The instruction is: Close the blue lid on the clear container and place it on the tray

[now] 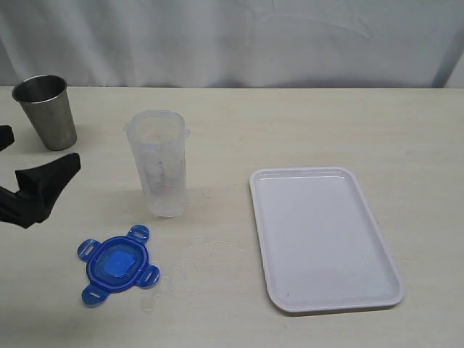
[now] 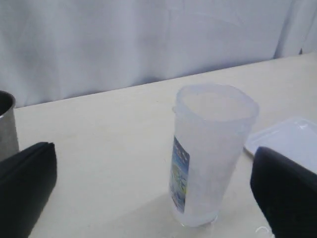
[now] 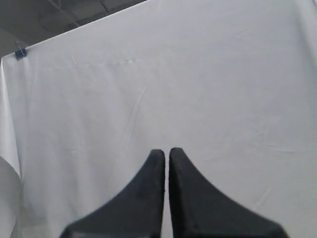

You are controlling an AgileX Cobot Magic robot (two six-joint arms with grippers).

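- The left claw [image 1: 40, 148] stands at the left edge of the surface [image 1: 304, 123] with its fingers spread wide and nothing between them. It faces the clear container [image 1: 159, 163] and touches nothing.
- This wide spread suits, by my judgement, a grasp on the container body or on the lid; neither grasp has begun.
- The right claw [image 3: 166, 153] has its fingers pressed together and holds nothing. It points at the white curtain [image 3: 208, 74], away from the work.
- The clear container stands upright on its base with its mouth open, so the lid can go on from above.
- The blue lid [image 1: 116, 264] lies flat on the surface near the container, on the camera side. Its four flaps are splayed outward, unlatched.
- The tray [image 1: 255, 190] lies flat, well apart from the container on the right side. Nothing rests on it.
- A metal cup [image 1: 45, 109] stands upright behind the left claw and plays no part in the task.
- Markings: a blue-and-yellow sticker [image 2: 180, 173] sits on the container wall. Its writing is too blurred to read, and the faint measuring marks are illegible.
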